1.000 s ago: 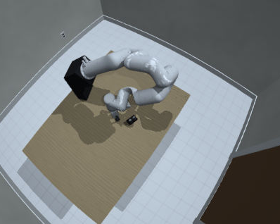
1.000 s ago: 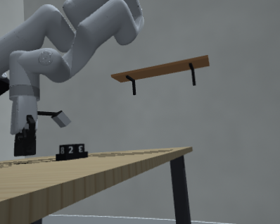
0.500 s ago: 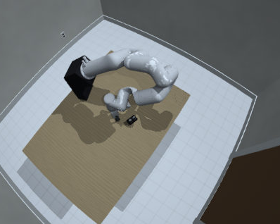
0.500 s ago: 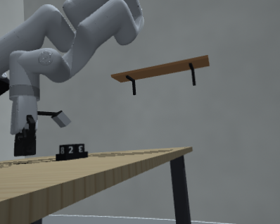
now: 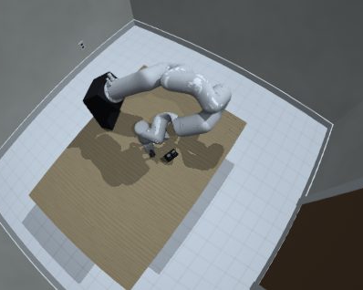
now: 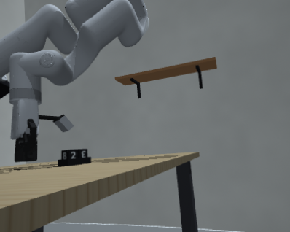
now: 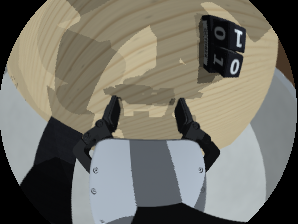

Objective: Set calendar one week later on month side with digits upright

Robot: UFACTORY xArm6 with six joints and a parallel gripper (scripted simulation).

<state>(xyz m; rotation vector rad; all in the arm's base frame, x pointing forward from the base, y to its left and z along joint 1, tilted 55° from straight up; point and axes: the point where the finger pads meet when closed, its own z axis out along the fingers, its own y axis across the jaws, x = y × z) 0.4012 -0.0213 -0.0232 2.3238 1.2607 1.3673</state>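
The black calendar tray point(image 6: 75, 162) point(image 7: 205, 46) stands flat on the table, its month strip facing left in the wrist view. Two black cubes stand in it side by side. On the month side, the upper cube point(image 7: 219, 33) in the wrist view shows 0 and the lower cube point(image 7: 218, 61) shows 1, reading 01, both upright. Their tops show 1 and 0. The exterior camera sees the other long side, with a 2 and an upside-down 3, and an 8 on one end. My gripper point(image 5: 152, 154) point(image 6: 25, 160) point(image 7: 148, 103) is open and empty, above the table, beside the tray on its month side.
The wooden table point(image 5: 102, 205) point(image 6: 111, 182) carries the tray near the arm, with arm shadows across it. The arm point(image 5: 186, 82) arches over the table's back part. A wall shelf point(image 6: 169, 72) hangs beyond the table in the exterior view.
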